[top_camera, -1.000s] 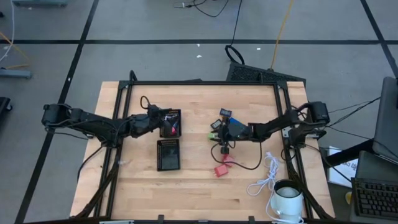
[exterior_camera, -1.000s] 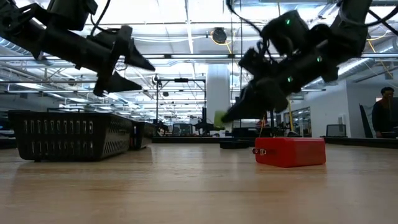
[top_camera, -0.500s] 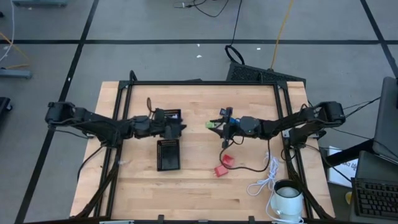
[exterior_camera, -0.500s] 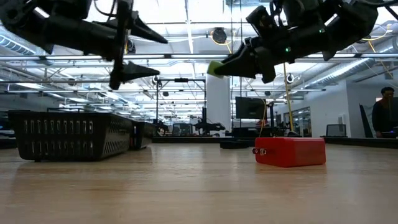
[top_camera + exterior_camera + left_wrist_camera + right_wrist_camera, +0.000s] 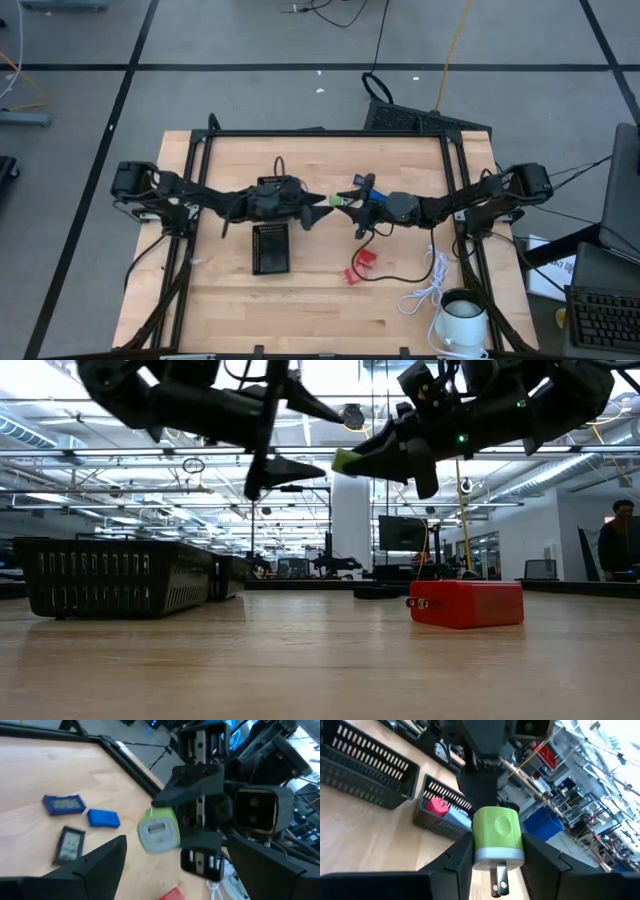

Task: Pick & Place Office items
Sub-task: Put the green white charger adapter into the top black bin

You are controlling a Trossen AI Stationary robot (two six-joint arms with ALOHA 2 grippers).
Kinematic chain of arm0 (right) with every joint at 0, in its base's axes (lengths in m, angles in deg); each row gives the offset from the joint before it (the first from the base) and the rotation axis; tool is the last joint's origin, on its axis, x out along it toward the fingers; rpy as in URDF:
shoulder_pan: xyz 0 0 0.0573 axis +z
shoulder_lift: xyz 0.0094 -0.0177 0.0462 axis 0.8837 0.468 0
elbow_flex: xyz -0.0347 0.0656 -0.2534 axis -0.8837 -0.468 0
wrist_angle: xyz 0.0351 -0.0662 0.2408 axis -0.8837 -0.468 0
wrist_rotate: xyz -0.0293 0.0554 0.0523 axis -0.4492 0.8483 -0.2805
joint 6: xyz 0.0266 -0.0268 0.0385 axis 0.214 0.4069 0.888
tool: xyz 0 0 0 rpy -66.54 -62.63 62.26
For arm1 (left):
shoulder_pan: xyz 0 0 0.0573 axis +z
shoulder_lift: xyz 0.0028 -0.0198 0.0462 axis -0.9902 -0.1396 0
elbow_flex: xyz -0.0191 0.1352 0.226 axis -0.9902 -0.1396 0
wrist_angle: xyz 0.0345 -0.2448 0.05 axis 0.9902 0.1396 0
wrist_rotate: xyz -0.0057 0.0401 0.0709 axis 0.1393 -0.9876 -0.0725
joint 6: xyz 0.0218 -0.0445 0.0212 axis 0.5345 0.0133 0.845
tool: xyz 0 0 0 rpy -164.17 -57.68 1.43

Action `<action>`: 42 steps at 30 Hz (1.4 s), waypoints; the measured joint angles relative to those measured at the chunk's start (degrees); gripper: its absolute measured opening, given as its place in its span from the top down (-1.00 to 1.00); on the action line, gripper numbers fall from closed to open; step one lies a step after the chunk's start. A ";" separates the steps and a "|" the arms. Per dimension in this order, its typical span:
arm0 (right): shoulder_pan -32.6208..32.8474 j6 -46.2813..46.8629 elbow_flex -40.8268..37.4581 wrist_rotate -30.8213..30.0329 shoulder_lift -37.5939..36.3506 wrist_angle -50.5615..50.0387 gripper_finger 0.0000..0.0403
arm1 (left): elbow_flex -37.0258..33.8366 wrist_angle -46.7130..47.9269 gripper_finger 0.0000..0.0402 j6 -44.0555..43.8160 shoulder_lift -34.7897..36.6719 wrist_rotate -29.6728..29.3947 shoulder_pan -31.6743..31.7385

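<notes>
My right gripper (image 5: 348, 202) is shut on a small green charger block (image 5: 497, 837), held in the air above the table's middle (image 5: 345, 461). My left gripper (image 5: 318, 208) is open and reaches in from the left. Its fingers (image 5: 100, 865) stand wide on either side of the green block (image 5: 159, 830), just short of it. A red block (image 5: 358, 267) lies flat on the table. Two blue pieces (image 5: 62, 804) and a black piece (image 5: 70, 845) lie on the wood below the grippers. Red and blue pieces (image 5: 442, 807) sit in a black tray. My right gripper pinches the green block by its two opposite sides (image 5: 476, 840) between the two fingers (image 5: 540, 860). The fingers come level from the table's right. The block is lifted clear of the table, its metal prongs (image 5: 497, 882) pointing back toward the wrist.
Two black mesh trays sit left of centre, one (image 5: 271, 248) nearer and one (image 5: 278, 186) under my left arm. A white coiled cable (image 5: 425, 285) and a white mug (image 5: 462, 318) are at the near right. A black cord (image 5: 395, 270) trails past the red block.
My right gripper has risen from near the table with the green block and shifted slightly toward the left. My left gripper has swept from over the trays toward the table's right, staying open, and now faces the green block.
</notes>
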 joint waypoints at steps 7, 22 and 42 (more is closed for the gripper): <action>0.01 0.08 0.00 0.06 0.02 1.12 0.36 | 2.53 0.39 -0.73 -2.11 -2.88 1.53 1.42; -0.01 -0.60 0.00 0.34 0.02 1.60 0.36 | 2.53 0.01 -0.69 -4.82 -3.93 1.50 3.19; -0.05 -0.07 0.00 0.52 0.04 1.16 0.36 | 2.55 -0.70 0.34 -4.79 -3.87 2.56 3.48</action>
